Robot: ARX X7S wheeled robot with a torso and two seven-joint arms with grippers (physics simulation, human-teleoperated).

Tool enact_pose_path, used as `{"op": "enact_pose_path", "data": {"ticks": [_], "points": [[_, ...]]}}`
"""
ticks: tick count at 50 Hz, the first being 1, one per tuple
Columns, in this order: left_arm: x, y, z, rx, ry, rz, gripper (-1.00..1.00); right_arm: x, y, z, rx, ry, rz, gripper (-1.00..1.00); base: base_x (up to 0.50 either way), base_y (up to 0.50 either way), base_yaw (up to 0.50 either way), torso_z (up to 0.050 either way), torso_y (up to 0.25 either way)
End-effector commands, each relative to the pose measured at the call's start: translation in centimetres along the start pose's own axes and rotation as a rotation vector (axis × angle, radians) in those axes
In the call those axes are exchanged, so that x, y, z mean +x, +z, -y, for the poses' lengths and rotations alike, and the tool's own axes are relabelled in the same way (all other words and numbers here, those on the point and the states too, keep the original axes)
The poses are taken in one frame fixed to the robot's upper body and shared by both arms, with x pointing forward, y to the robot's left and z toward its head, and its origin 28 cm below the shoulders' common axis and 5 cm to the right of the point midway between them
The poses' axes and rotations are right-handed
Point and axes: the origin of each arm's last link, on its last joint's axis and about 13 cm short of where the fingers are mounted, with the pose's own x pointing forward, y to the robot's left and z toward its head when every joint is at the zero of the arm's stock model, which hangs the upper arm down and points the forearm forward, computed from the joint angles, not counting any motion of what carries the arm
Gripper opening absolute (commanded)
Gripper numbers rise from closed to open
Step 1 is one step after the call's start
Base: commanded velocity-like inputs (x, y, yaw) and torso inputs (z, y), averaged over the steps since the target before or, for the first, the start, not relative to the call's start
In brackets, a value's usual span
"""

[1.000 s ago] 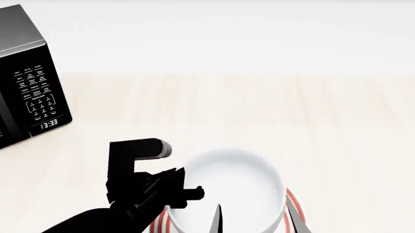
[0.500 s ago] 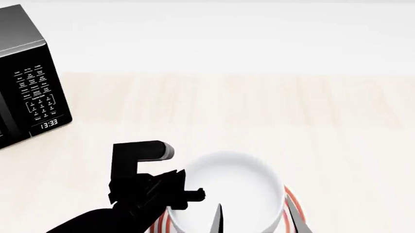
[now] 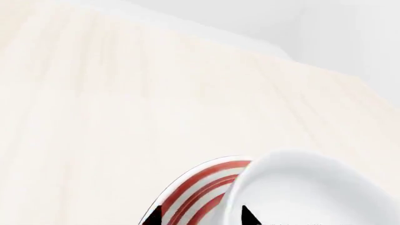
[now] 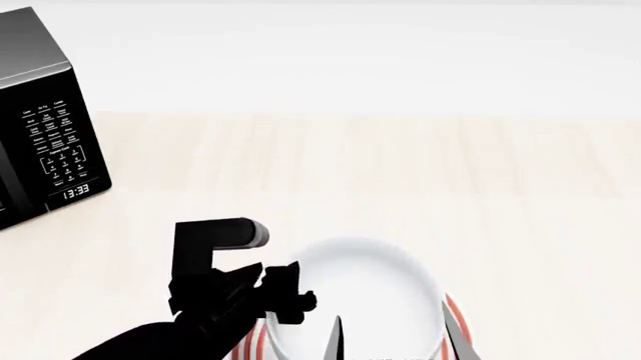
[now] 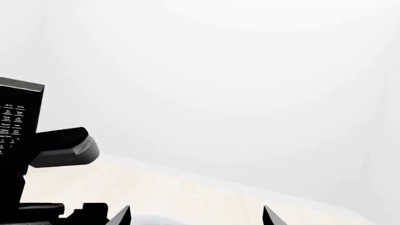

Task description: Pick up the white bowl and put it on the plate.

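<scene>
The white bowl rests on the red-ringed plate at the near edge of the head view. My left gripper is at the bowl's left rim. In the left wrist view its fingertips stand wide apart, one over the plate and one inside the bowl, so the gripper straddles the rim without pinching it. My right gripper is open and empty, hovering near the bowl; its tips are spread wide in the right wrist view.
A black microwave stands at the table's far left and also shows in the right wrist view. The pale wooden tabletop stretches behind and to the right of the plate. A white wall lies behind.
The bowl has sunk slightly toward the plate. My left gripper's jaws have spread apart at the rim. The right gripper has not moved.
</scene>
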Motion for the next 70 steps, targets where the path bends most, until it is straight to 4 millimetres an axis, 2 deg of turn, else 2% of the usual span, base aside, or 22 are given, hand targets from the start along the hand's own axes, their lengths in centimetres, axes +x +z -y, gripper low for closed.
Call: {"op": "enact_pose_path", "data": {"ticks": [1, 8, 20, 26, 37, 42, 46, 53, 63, 70], "points": [[-0.3, 0.9, 0.7, -0.030, -0.048, 0.045, 1.00, 0.3, 0.0, 0.1, -0.008, -0.008, 0.011, 1.00, 0.00, 0.00, 0.00, 0.000, 0.000], [-0.9, 1.4, 0.5, 0.007, -0.025, 0.100, 1.00, 0.3, 0.0, 0.0, -0.008, -0.006, 0.011, 1.00, 0.00, 0.00, 0.00, 0.000, 0.000], [-3.8, 3.7, 1.0, 0.168, -0.007, 0.352, 1.00, 0.3, 0.6, 0.2, -0.009, -0.013, 0.025, 1.00, 0.00, 0.00, 0.00, 0.000, 0.000], [-5.8, 4.2, 1.1, 0.255, 0.000, 0.476, 1.00, 0.3, 1.8, 0.5, -0.018, -0.026, 0.060, 1.00, 0.00, 0.00, 0.00, 0.000, 0.000], [-9.5, 4.2, 0.5, 0.369, 0.066, 0.670, 1.00, 0.1, 5.5, 1.5, -0.042, -0.062, 0.165, 1.00, 0.00, 0.00, 0.00, 0.000, 0.000], [-10.6, 4.1, 0.1, 0.439, 0.103, 0.758, 1.00, 0.0, 6.7, 1.8, -0.048, -0.072, 0.202, 1.00, 0.00, 0.00, 0.00, 0.000, 0.000], [-11.0, 3.7, -0.5, 0.441, 0.124, 0.754, 1.00, -0.1, 7.4, 1.9, -0.050, -0.072, 0.228, 1.00, 0.00, 0.00, 0.00, 0.000, 0.000], [-13.4, 2.7, -1.1, 0.483, 0.152, 0.823, 1.00, -0.4, 8.6, 2.1, -0.070, -0.079, 0.279, 1.00, 0.00, 0.00, 0.00, 0.000, 0.000], [-16.4, 0.8, -1.7, 0.499, 0.221, 0.884, 1.00, -0.6, 9.3, 2.2, -0.096, -0.084, 0.313, 1.00, 0.00, 0.00, 0.00, 0.000, 0.000], [-17.7, 0.5, -1.9, 0.523, 0.264, 0.933, 1.00, -0.8, 10.0, 2.1, -0.102, -0.082, 0.343, 1.00, 0.00, 0.00, 0.00, 0.000, 0.000]]}}
